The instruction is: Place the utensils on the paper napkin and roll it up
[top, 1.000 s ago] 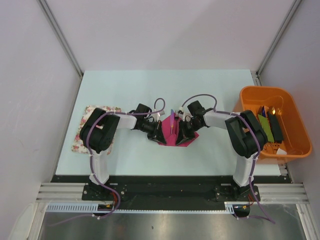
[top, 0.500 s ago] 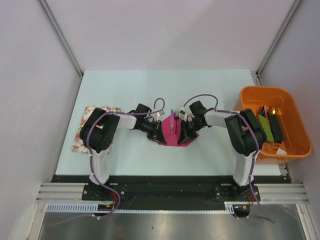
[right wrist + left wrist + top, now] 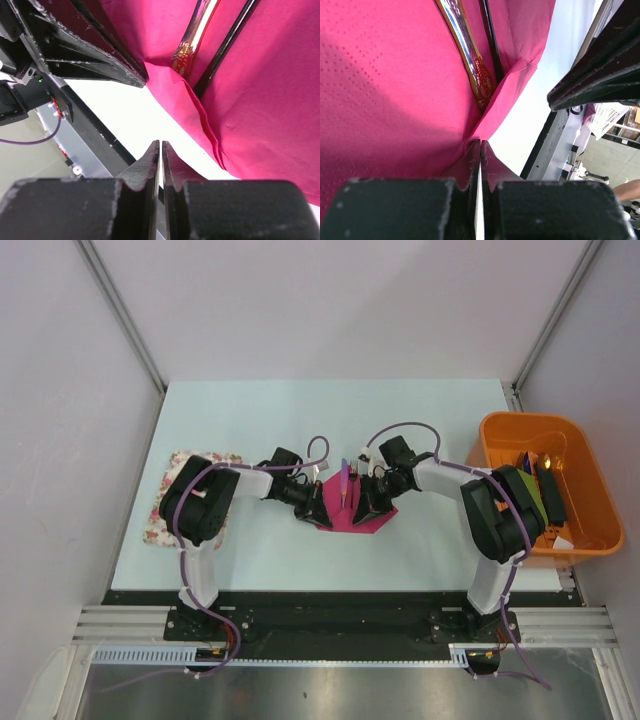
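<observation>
Since utensils [image 3: 470, 55] are laid on the paper napkin [image 3: 385, 100] ahead of the jaws, rolling looks started: edge pinched by left gripper [image 3: 480, 150] (right gripper [image 3: 160, 150] pressed together, empty); fold-over needed next.

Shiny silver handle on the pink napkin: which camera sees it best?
Left wrist view. The shiny silver utensil handle lies big and close across the pink paper napkin. The right wrist view shows a shorter piece. From the top it is small but can be picked out.

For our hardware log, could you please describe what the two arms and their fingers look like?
The left arm and right arm have bulky black joint housings linked by white segments, a purple cable looping along each. Their fingers are black, blocky, tapering to thin tips.
</observation>
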